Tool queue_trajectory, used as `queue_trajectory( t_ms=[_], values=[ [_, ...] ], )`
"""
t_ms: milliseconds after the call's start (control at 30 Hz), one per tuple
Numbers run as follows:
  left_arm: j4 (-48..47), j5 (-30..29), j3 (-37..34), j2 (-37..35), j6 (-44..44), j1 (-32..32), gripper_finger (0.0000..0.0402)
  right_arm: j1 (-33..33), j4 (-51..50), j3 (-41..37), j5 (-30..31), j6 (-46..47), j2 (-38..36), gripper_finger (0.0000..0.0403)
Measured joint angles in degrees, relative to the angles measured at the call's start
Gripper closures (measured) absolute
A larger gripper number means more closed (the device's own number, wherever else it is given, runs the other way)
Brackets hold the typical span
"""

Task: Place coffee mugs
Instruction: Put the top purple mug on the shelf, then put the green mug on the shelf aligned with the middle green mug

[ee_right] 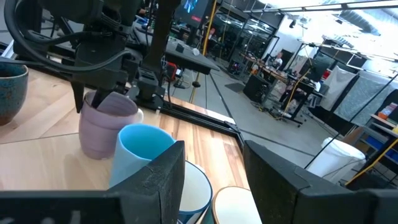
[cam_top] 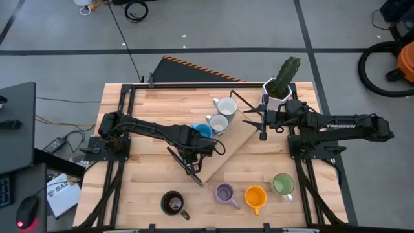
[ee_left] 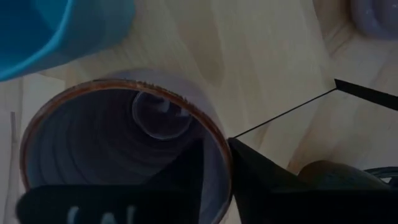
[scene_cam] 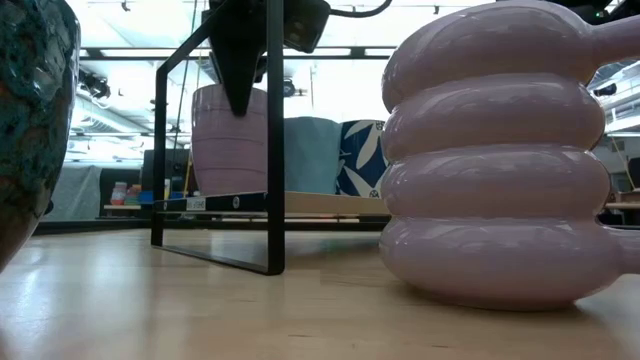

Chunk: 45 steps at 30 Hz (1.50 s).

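Observation:
A lilac mug with a brown rim [ee_left: 124, 143] stands upright on the raised wooden board [cam_top: 226, 152], next to the bright blue mug [cam_top: 203, 130]. My left gripper [ee_left: 227, 180] is shut on it from above; in the high view the gripper [cam_top: 197, 147] hides the mug. Two white mugs [cam_top: 223, 113] stand on the board's far end. My right gripper [ee_right: 214, 180] hovers open beside them, near the cactus pot [cam_top: 278, 87]. Along the near edge stand the dark mug [cam_top: 173, 204], the ribbed lilac mug [cam_top: 224, 193], the orange mug [cam_top: 255, 196] and the green mug [cam_top: 283, 185]. My left gripper pinches the lilac mug's wall at its rim [ee_left: 225, 155], one finger [ee_left: 186, 174] inside the mug and the other [ee_left: 267, 177] outside. The fingers come from above, pointing down. The mug is upright [ee_right: 106, 127], its base at the board's surface.
The board rests on a thin black metal frame [scene_cam: 270, 140] that stands above the table. The cactus pot is close to my right gripper. Bare tabletop lies between the board and the near row of mugs [cam_top: 149, 175].

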Motion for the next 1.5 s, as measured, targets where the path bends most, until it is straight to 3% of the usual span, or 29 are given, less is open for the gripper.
queue_trajectory(
  t_ms=[333, 533, 700, 900, 1167, 1500],
  values=[
    [0.15, -0.13, 0.35, 0.0, -1.53, 0.0, 0.0262, 0.0, -0.02, 0.0, 0.0, 0.13, 0.0, 0.0234],
    [-0.95, 1.34, 3.59, -0.02, -1.84, 0.0, 0.022, 0.0, -0.02, 0.0, 0.0, 0.09, 0.0, 0.0234],
    [-4.73, 0.92, 8.22, -0.02, -0.81, 0.02, 0.0211, 0.0, -0.07, 0.0, -0.81, 0.35, 0.0, 0.0234],
    [-5.33, -7.96, 9.53, -3.34, 7.79, -0.82, 0.0223, 0.01, 0.26, 0.0, -0.74, 1.51, 0.0, 0.0234],
    [-0.28, -20.06, 9.55, -9.47, 24.77, -0.35, 0.0238, 0.0, -0.32, 2.59, 4.9, 10.83, 0.02, 0.0234],
    [2.6, -20.2, 9.53, -11.21, 34.88, 2.16, 0.024, 0.19, -13.76, 9.57, 14.86, 21.02, 0.02, 0.0234]
  ],
)
